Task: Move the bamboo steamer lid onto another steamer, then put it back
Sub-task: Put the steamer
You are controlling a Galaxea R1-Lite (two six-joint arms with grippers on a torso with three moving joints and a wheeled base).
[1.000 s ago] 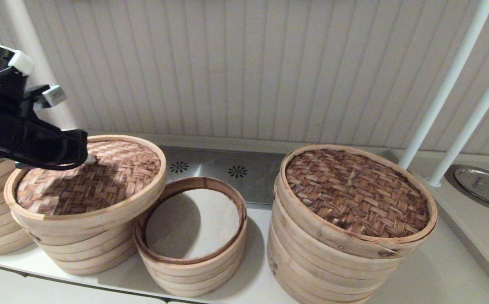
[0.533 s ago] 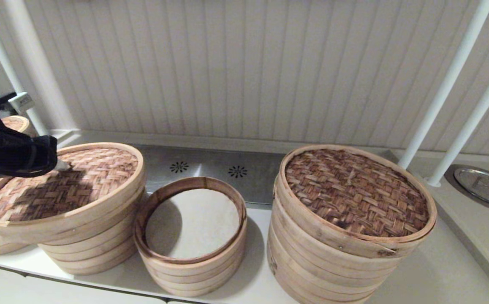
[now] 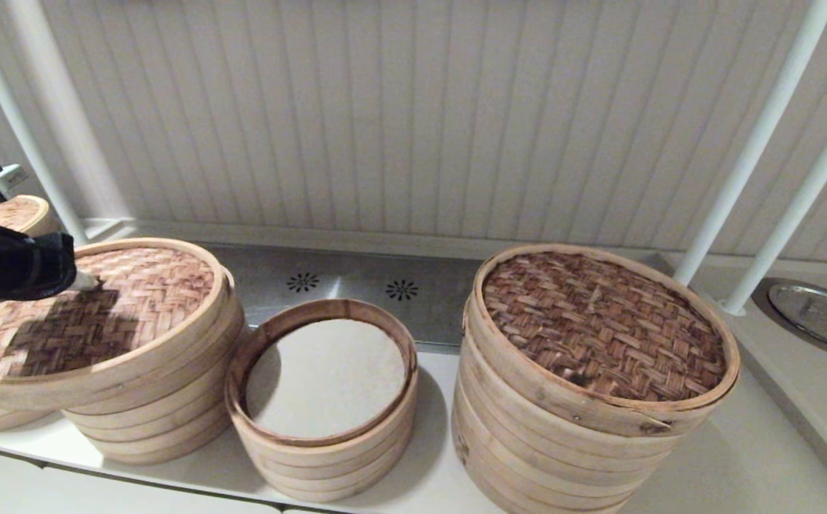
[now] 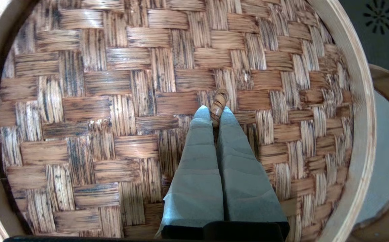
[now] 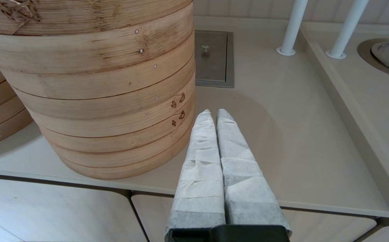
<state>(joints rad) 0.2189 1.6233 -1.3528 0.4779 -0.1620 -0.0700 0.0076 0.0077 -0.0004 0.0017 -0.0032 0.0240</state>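
The bamboo steamer lid (image 3: 121, 314), pinkish-tan weave in a pale rim, hangs slightly tilted over the taller pale stack (image 3: 156, 421) at the left and overhangs it to the left. My left gripper (image 3: 86, 283) is shut on the lid's small centre loop handle (image 4: 218, 101); in the left wrist view the gripper (image 4: 214, 112) pinches the loop against the weave (image 4: 114, 117). The other steamer (image 3: 324, 460), short and low, stands uncovered beside it, its white cloth liner (image 3: 324, 375) showing. My right gripper (image 5: 213, 112) is shut on nothing, low by the counter's front edge.
A wide stack with a dark brown woven lid (image 3: 603, 328) stands at the right. Another stack (image 3: 17, 210) sits behind at the far left. White posts (image 3: 756, 143) and a sunken metal lid (image 3: 820, 314) lie far right. A steel vent panel (image 3: 356, 285) runs behind.
My left gripper has carried the lid leftwards and down, from overlapping the short steamer's rim to above the taller left stack. The right arm has kept still.
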